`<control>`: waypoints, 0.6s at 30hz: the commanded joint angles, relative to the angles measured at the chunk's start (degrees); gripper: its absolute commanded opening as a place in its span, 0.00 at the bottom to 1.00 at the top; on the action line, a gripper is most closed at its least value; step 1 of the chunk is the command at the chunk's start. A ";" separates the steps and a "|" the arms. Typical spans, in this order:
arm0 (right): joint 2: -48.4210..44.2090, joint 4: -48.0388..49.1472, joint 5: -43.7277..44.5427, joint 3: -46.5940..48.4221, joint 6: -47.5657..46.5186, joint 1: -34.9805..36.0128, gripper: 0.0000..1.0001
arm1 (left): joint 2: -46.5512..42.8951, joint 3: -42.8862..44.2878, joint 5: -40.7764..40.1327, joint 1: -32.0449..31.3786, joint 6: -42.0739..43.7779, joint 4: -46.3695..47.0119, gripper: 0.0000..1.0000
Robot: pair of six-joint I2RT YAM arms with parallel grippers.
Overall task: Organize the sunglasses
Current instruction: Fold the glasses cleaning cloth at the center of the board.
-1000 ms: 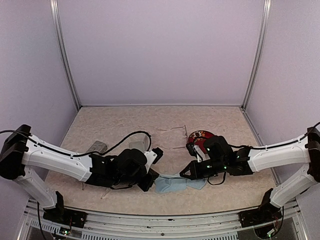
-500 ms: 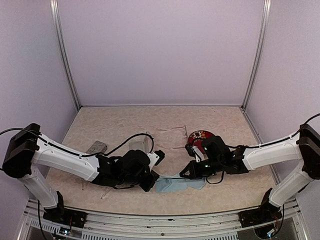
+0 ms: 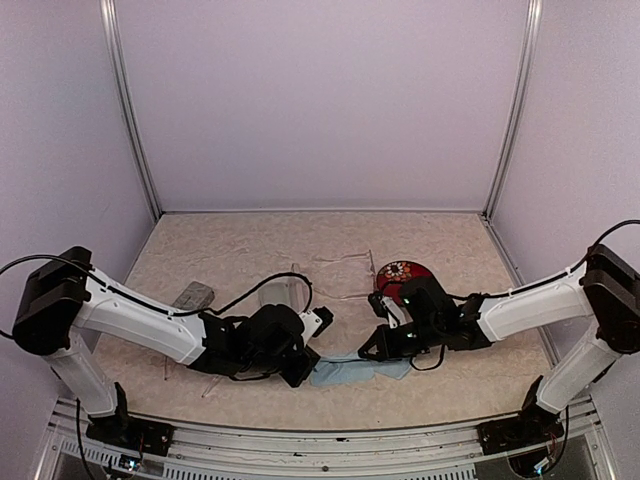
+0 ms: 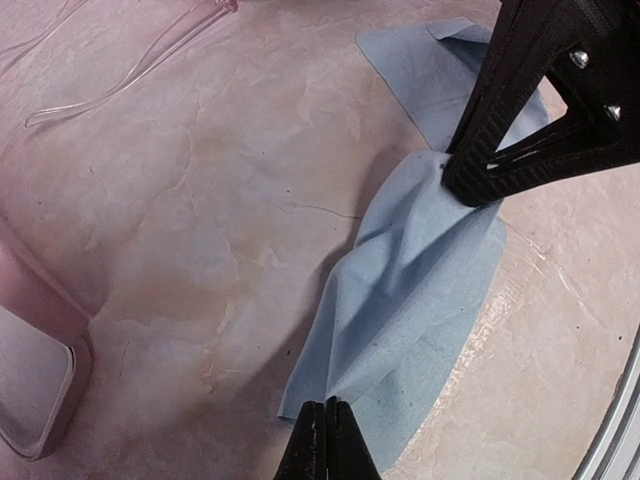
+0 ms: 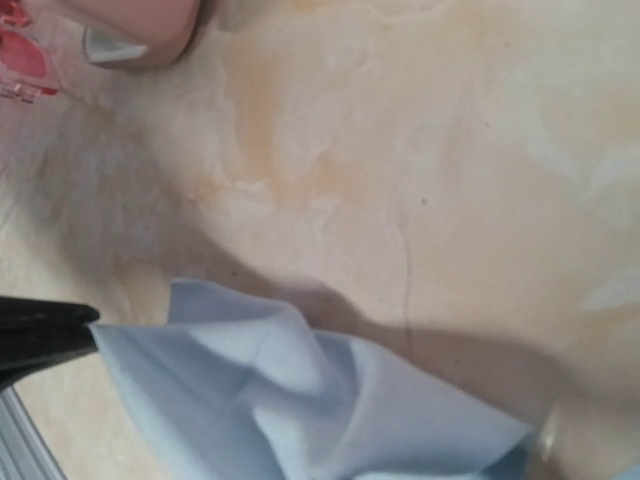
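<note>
Right now we see both arms stretched low over the marbled table (image 3: 230, 240), their grippers facing each other near its front edge. The left gripper (image 4: 325, 442) has its fingers pressed together on one end of the light-blue cloth (image 4: 410, 290). The right gripper (image 4: 458, 182) is closed too, its tip pinching the opposite end where the fabric bunches. Between the two pinch points the cloth rises in a soft ridge, and the rest of it lies crumpled on the table.

The pale clear sunglasses (image 3: 352, 258) lie flat on the table beyond the grippers, near the middle and apart from both. From above we make out only their thin outline. In the left wrist view one long clear arm of this pair crosses the top left corner, well apart from the cloth.

We cannot pick out a red-pink pair with any certainty. A round red patterned object (image 3: 403, 272) sits just behind the right gripper, too small for us to tell what it is.

A pink case (image 4: 35, 370) shows at the left edge of the left wrist view, its pale grey inside facing up. A grey case (image 3: 193, 295) rests further left on the table, beside the left forearm.
</note>
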 commanded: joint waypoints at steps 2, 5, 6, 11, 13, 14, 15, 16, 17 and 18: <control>0.74 0.70 -0.20 -1.24 0.05 -0.60 0.01 | 1.02 0.66 0.64 -1.08 1.87 0.10 0.00; 0.90 0.30 0.20 -1.60 0.04 -0.54 0.01 | 1.24 1.12 0.16 -1.78 2.29 -0.84 0.00; 0.96 0.24 0.33 -1.77 0.05 -0.58 0.01 | 1.32 1.36 0.11 -2.03 2.48 -1.10 0.00; 1.23 0.24 0.22 -2.43 0.05 -0.54 0.01 | 1.47 2.07 -0.34 -2.98 2.92 -2.56 0.00; 1.27 0.47 0.02 -2.71 0.11 -0.55 0.01 | 1.43 2.20 -0.47 -3.37 2.99 -3.00 0.00; 1.27 0.62 0.01 -2.85 0.20 -0.59 0.01 | 1.34 2.28 -0.55 -3.46 2.94 -3.26 0.00; 1.31 0.71 -0.06 -2.93 0.29 -0.55 0.01 | 1.24 2.29 -0.72 -3.61 3.07 -3.51 0.00; 1.31 0.76 -0.08 -3.00 0.33 -0.55 0.02 | 1.24 2.38 -0.83 -3.70 3.09 -3.78 0.00; 1.42 0.84 -0.08 -3.22 0.35 -0.46 0.02 | 1.29 2.39 -0.90 -3.87 3.17 -4.05 0.00; 1.49 0.95 0.00 -3.17 0.45 -0.46 0.02 | 1.33 2.38 -0.94 -3.95 3.23 -4.25 0.01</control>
